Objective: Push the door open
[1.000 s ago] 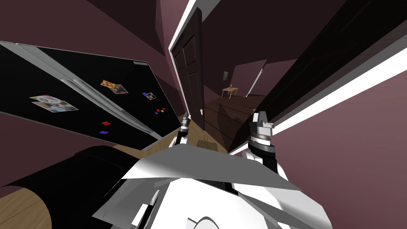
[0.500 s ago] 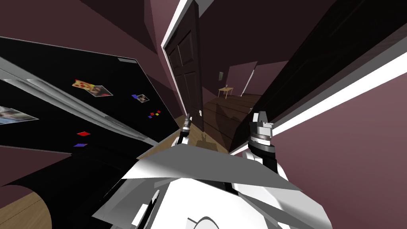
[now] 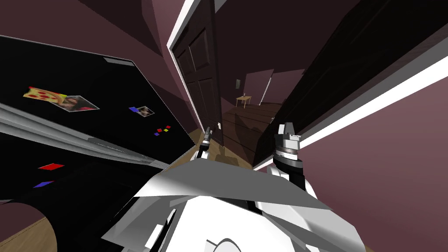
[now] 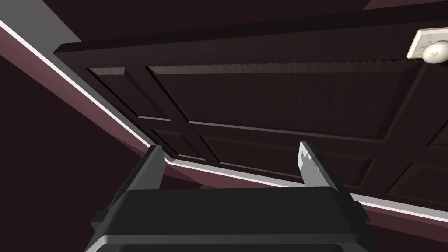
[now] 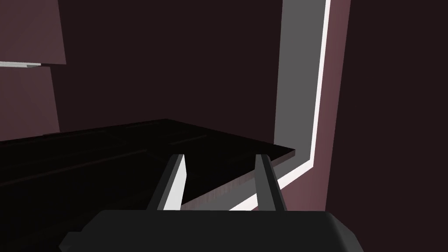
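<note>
Door [image 3: 202,81] upright, ajar, angled inward.

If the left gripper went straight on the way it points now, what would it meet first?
Most likely the dark panelled door, on its face, well aside from the pale knob. The left gripper is open and nothing lies between; the gap is hard to judge.

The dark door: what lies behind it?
Past the door appear a dark plank floor and a small table. Whatever stands directly behind the door panel is covered.
</note>
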{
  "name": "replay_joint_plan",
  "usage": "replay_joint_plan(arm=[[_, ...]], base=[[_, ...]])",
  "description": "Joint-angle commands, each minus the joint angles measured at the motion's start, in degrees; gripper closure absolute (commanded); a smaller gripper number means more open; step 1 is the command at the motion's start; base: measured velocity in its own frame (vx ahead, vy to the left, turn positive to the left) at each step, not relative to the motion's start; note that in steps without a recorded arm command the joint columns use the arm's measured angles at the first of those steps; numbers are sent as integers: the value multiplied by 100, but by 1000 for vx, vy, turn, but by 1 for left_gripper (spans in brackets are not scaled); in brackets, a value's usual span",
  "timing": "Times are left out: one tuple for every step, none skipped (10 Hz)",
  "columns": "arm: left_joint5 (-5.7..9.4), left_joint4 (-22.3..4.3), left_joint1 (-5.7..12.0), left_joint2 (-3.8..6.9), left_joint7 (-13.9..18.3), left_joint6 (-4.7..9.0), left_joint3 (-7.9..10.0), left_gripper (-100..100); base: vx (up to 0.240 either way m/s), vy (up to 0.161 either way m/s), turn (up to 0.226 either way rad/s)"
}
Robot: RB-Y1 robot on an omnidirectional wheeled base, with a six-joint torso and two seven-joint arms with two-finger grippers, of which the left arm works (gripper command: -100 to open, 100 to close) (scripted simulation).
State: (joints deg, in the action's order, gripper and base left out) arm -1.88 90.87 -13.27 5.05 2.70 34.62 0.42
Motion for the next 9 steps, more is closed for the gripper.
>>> replay_joint_plan(arm=[[16,-286,103,-2,-12,61,6,-100],[26,-475,166,-2,-19,94,12,-100],[26,-485,166,-2,-19,94,12,-100],[37,-664,229,-4,-25,126,17,-100],[47,-842,293,-7,-32,158,22,-100],[47,-842,293,-7,-32,158,22,-100],[58,-1020,356,-10,-38,190,27,-100],[68,-1191,419,-12,-45,222,32,-100],[78,-1372,481,-18,-51,253,37,-100]], base=[[63,151,-221],[45,141,-183],[28,79,-43],[19,59,-96],[32,87,-189],[34,71,-74],[34,72,-104],[40,101,-179],[30,147,-183]])
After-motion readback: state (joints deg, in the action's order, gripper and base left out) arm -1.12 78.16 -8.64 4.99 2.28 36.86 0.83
